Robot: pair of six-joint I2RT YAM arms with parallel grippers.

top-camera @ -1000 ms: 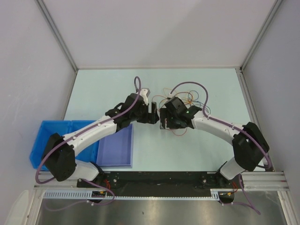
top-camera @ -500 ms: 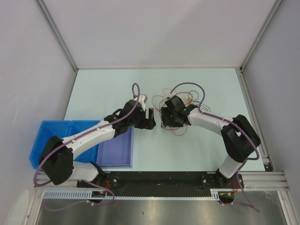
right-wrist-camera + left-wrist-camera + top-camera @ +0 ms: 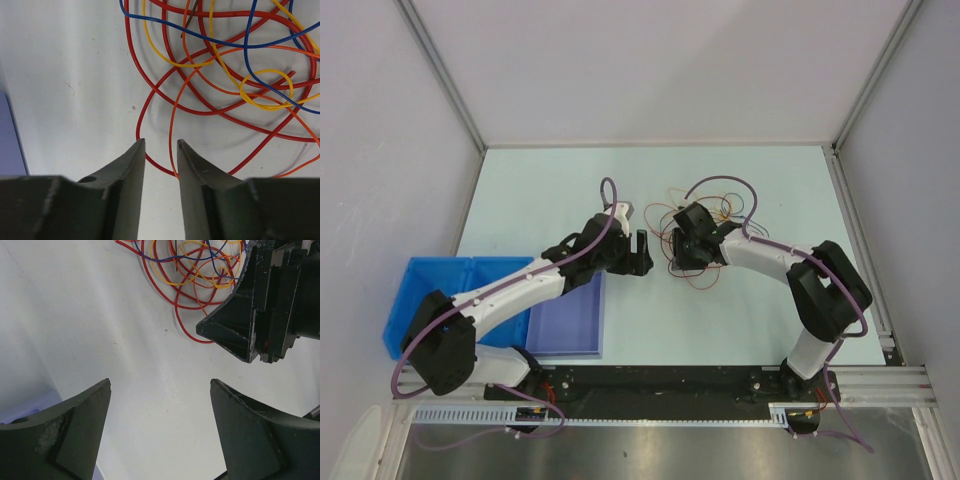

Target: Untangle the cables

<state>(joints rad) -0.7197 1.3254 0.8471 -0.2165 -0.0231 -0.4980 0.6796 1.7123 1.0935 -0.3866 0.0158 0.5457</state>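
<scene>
The right gripper (image 3: 159, 143) has narrowed from wide to a slit at the near edge of the cables (image 3: 225, 65) tangled on the table (image 3: 570, 180); a red and an orange strand run between its jaws; whether they're pinched yet, I cannot tell; a first strand-pull looks imminent; the left gripper (image 3: 160, 383) hovers beside, wide open, empty.

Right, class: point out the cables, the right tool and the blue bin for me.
cables (image 3: 220, 50): right wrist view, middle of the tangle.
right tool (image 3: 160, 142): right wrist view, midway between its fingertips.
blue bin (image 3: 440, 270): top view, bare far part of the bin.
</scene>
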